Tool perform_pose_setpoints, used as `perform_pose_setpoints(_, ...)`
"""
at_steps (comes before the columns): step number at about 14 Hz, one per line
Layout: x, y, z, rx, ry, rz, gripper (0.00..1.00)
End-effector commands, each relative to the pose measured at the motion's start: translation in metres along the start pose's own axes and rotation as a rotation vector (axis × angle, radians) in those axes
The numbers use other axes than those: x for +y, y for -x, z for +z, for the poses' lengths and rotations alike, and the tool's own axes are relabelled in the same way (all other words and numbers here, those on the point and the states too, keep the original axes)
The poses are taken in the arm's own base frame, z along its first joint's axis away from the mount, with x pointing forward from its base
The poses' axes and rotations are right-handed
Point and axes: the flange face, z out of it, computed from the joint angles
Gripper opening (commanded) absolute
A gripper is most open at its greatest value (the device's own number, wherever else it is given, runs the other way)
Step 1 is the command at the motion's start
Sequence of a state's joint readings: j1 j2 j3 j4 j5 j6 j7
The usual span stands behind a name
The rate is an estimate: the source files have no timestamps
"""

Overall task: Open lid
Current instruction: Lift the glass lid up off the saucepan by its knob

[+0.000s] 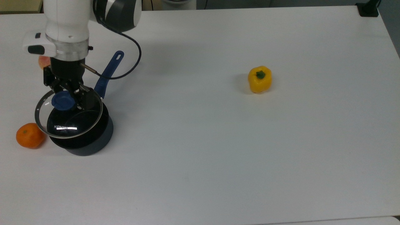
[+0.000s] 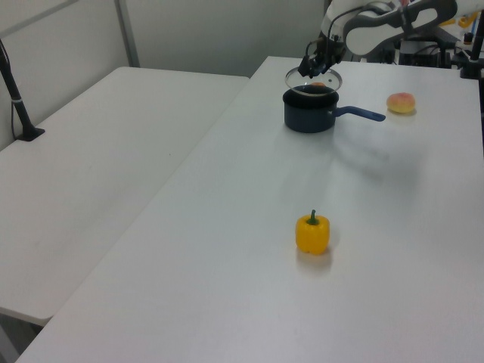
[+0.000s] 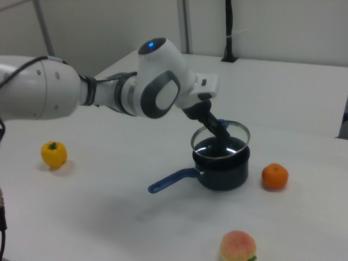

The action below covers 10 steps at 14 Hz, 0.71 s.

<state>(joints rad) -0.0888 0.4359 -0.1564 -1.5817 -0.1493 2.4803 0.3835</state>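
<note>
1. The gripper point(image 1: 64, 97) is clamped on the blue knob point(image 1: 62, 100) of the lid point(image 1: 69, 116), fingers either side of it; the lid hangs from that one pinch
2. The lid is in the air above the saucepan point(image 1: 82, 137), clear of the rim and offset toward the top view's left, so only part of it overlaps the pot opening; the right view shows a gap between the lid point(image 3: 220, 139) and the saucepan point(image 3: 223, 166)
3. Step in hand, as a judgement: lift and carry the lid away; it looks off the pot but not yet set down
4. To do it well: keep the pinch firm on the knob, raise straight until the rim is well clear, then move sideways slowly; a glass disc held at the centre can swing or tip
5. Put-down spot should avoid the orange point(image 1: 30, 135) just beside the pot and the peach point(image 3: 237, 249) near the blue handle point(image 1: 108, 73); open table point(image 1: 218, 140) toward the yellow pepper point(image 1: 260, 79) looks safer
6. Orientation: the lid is a round disc, so it has no long axis in plan; its axis runs through the knob, roughly vertical, knob up
7. It looks close to level, perhaps slightly tilted in the right view; the tilt direction cannot be told for sure
8. The "KONKA" lettering point(image 1: 60, 127) sits at the edge nearest the top view's bottom
9. The saucepan handle points toward the top view's upper right
</note>
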Motion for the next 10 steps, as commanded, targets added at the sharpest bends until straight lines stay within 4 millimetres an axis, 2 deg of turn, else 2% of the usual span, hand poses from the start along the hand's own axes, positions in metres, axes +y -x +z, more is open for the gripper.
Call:
perform_pose_setpoints(1,0.002,0.010,-0.049,-0.078,0.031,0.004,0.01)
perform_pose_setpoints(5,-0.012,0.030,-0.083,-0.173,0.029,-0.073,0.01)
perform_pose_setpoints(7,-0.022,0.048,-0.097,-0.242,0.033,-0.140,0.01)
perform_pose_setpoints(8,-0.026,0.060,-0.105,-0.279,0.034,-0.177,0.01)
perform_pose_setpoints(9,-0.038,0.083,-0.124,-0.315,0.022,-0.222,0.01)
perform_pose_setpoints(10,-0.039,0.096,-0.134,-0.326,0.017,-0.236,0.01)
